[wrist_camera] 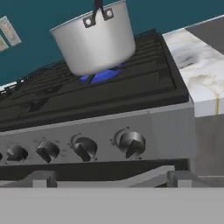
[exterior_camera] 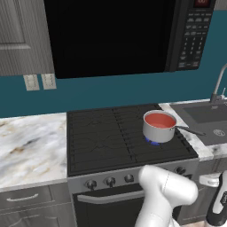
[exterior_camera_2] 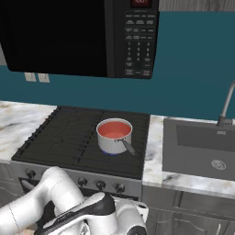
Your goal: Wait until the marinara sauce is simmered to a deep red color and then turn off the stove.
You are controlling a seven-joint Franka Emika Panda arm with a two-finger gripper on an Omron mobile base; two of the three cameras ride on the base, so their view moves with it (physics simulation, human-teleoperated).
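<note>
The marinara sauce (exterior_camera: 159, 120) (exterior_camera_2: 114, 130) is a flat coral, salmon-red disc in a small steel saucepan (exterior_camera: 158, 132) (exterior_camera_2: 114, 143) (wrist_camera: 94, 41). The pan stands on the front right burner of the black stove (exterior_camera: 102, 137) (exterior_camera_2: 64, 137) (wrist_camera: 109, 94), over a blue flame (wrist_camera: 103, 75). My gripper (exterior_camera: 218, 205) hangs low in front of the range, before the oven door, and its fingers are hidden. The hand view looks at the steel front, where the rightmost knob (wrist_camera: 131, 143) sits below the pan with four more knobs to its left.
A black microwave (exterior_camera: 111, 35) (exterior_camera_2: 69, 36) hangs above the stove. A dark sink (exterior_camera: 204, 115) (exterior_camera_2: 202, 147) with a faucet (exterior_camera: 217, 84) lies to the right, and marble counter (exterior_camera: 31, 146) to the left. The oven door's bar handle (wrist_camera: 109, 179) runs under the knobs.
</note>
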